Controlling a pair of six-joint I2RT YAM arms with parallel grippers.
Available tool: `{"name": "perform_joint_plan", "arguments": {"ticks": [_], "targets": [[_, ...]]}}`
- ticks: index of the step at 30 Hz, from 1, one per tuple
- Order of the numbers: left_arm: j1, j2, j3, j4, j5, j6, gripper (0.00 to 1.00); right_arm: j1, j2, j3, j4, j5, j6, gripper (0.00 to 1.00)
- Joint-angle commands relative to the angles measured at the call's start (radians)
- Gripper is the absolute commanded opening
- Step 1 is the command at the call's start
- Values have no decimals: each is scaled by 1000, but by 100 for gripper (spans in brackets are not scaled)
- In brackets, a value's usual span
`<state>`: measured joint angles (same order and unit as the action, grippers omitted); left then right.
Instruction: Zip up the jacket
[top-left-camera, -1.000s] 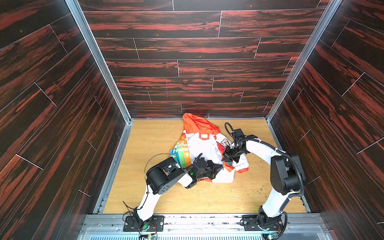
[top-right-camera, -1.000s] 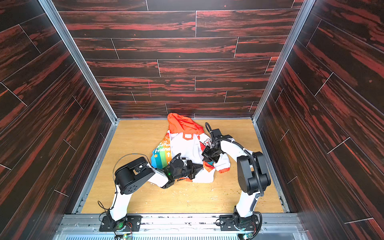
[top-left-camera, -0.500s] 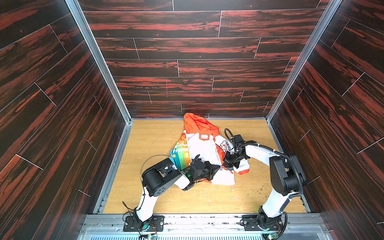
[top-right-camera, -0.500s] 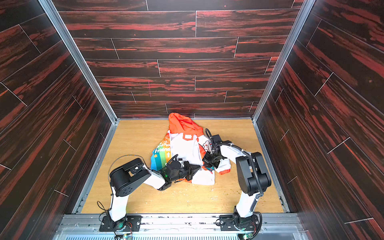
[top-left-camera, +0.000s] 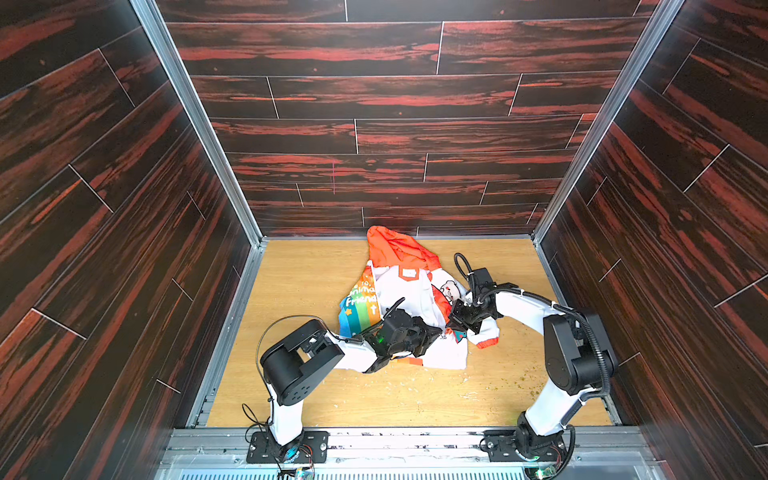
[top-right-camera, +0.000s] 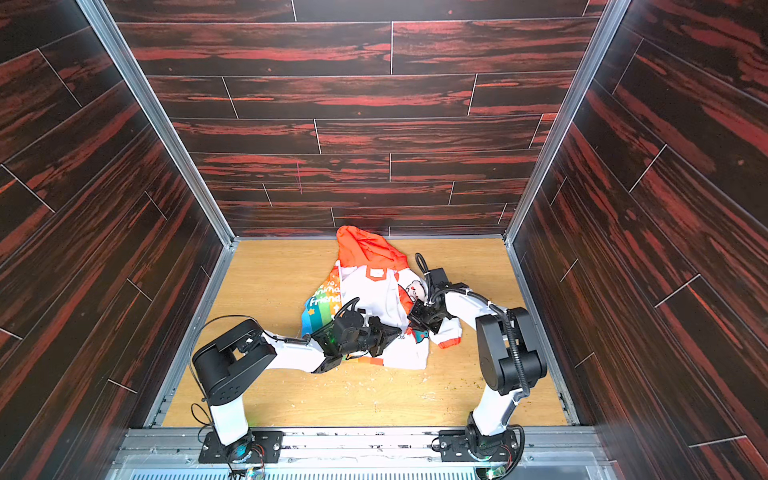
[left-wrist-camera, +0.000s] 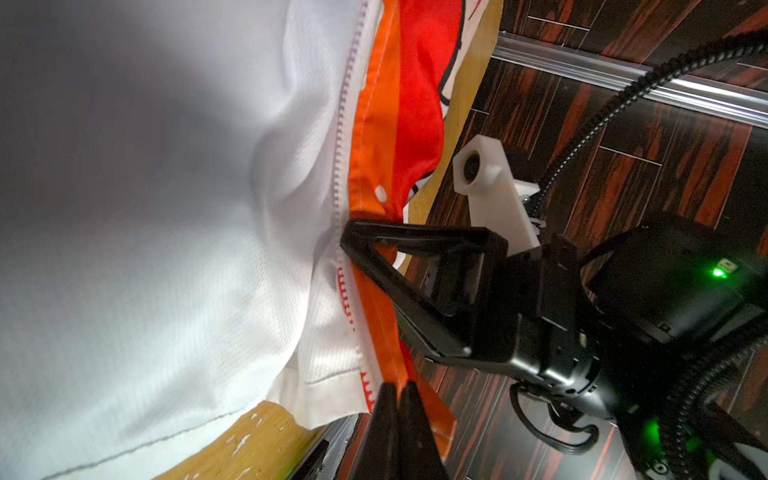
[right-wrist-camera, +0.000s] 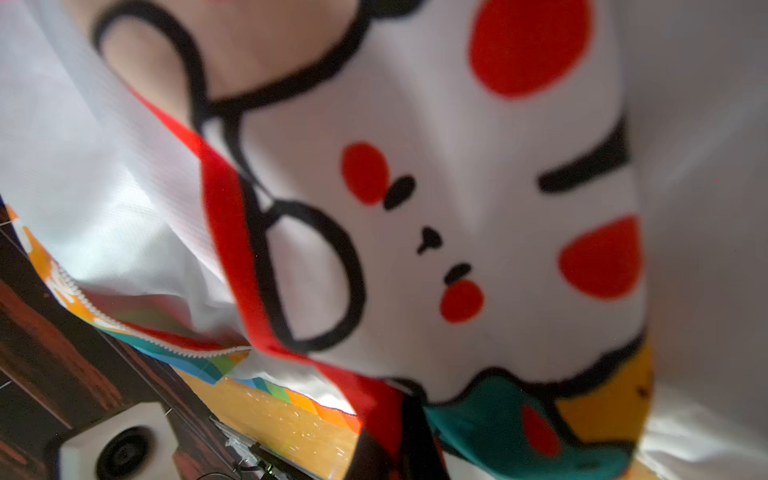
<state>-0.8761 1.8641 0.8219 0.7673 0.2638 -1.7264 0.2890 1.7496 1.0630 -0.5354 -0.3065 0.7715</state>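
Jacket (top-left-camera: 409, 299) crumpled mid-bench (top-left-camera: 299, 291), orange hood (top-left-camera: 395, 249) toward back wall, front lying open. Left fingers (left-wrist-camera: 386, 415) clamped tight on orange zip edge (left-wrist-camera: 374, 166) near hem. Right fingers (left-wrist-camera: 415, 236) pinching same edge further up.

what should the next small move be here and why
Probably draw the left gripper and right gripper slightly apart to tension the edge. Both are shut on the orange front edge of the jacket, the zipper teeth beside it run bare and wavy, and the other toothed edge lies separate by the rainbow panel.
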Motion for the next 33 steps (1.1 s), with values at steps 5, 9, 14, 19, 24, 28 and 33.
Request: {"name": "perform_joint_plan", "arguments": {"ticks": [5,9,14,19,24,28,33], "targets": [[-10,-91,67,-155,102,93,0,-55,-29,-42,64,65,-20,0],[-9,-92,102,-190,132,118,0,-60,-25,-40,67,69,-16,0],[-9,-95,133,-175,158,129,0,-59,-21,-50,77,79,-8,0],[-8,-107,149,-186,181,146,0,-68,-9,-68,88,83,-9,0],[-9,-107,156,-146,221,139,0,-79,-3,-76,100,83,-4,0],[-8,-96,168,-119,257,127,0,-82,9,-75,109,74,0,0],[-6,-58,210,-264,252,200,0,-81,-11,-69,117,42,-24,1]]}}
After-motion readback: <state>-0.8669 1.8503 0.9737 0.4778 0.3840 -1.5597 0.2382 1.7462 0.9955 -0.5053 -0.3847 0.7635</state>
